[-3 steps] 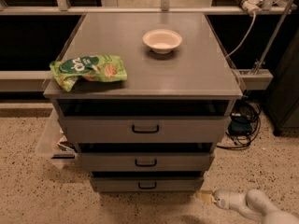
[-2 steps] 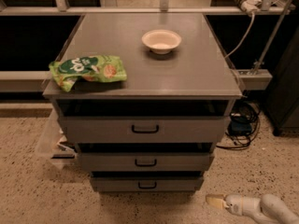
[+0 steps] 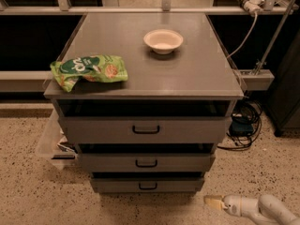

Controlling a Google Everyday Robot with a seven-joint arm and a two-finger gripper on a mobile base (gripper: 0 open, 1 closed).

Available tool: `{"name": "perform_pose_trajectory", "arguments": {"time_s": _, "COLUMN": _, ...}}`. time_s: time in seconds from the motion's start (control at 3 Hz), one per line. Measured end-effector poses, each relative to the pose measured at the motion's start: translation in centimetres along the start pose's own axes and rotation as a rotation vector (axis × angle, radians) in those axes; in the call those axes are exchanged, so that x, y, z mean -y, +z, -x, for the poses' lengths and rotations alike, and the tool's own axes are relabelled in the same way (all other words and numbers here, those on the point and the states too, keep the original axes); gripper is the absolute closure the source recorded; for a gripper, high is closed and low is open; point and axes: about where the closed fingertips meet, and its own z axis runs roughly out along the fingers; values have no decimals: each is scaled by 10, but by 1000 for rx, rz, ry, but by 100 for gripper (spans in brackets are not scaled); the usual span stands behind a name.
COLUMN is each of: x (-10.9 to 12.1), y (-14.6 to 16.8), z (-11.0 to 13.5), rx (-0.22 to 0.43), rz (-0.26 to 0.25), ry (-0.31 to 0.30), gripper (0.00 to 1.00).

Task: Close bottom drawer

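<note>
The grey cabinet [image 3: 197,74] stands in the middle of the view with three drawers. The bottom drawer [image 3: 147,185] is the narrowest grey front, with a small black bar handle [image 3: 148,186] at its centre. It sits low near the floor, below the middle drawer [image 3: 146,162] and the top drawer [image 3: 145,130]. My gripper [image 3: 213,201] is at the bottom right, low over the floor, to the right of the bottom drawer and apart from it. Its tan tip points left toward the cabinet.
A green snack bag [image 3: 89,71] and a white bowl [image 3: 163,41] lie on the cabinet top. Black cables [image 3: 241,125] lie on the floor at the cabinet's right. A clear bin with papers [image 3: 54,144] sits at its left. Speckled floor [image 3: 42,196] lies in front.
My gripper and arm have drawn back to the right, away from the bottom drawer's right corner. The cabinet and drawers look unchanged.
</note>
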Motion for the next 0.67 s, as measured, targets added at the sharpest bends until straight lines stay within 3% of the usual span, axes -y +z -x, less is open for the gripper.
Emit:
{"name": "perform_pose_trajectory", "arguments": {"time_s": 0.33, "x": 0, "y": 0, "z": 0, "rx": 0, "rz": 0, "ry": 0, "gripper": 14}}
{"name": "perform_pose_trajectory", "arguments": {"time_s": 0.67, "x": 0, "y": 0, "z": 0, "rx": 0, "rz": 0, "ry": 0, "gripper": 0}}
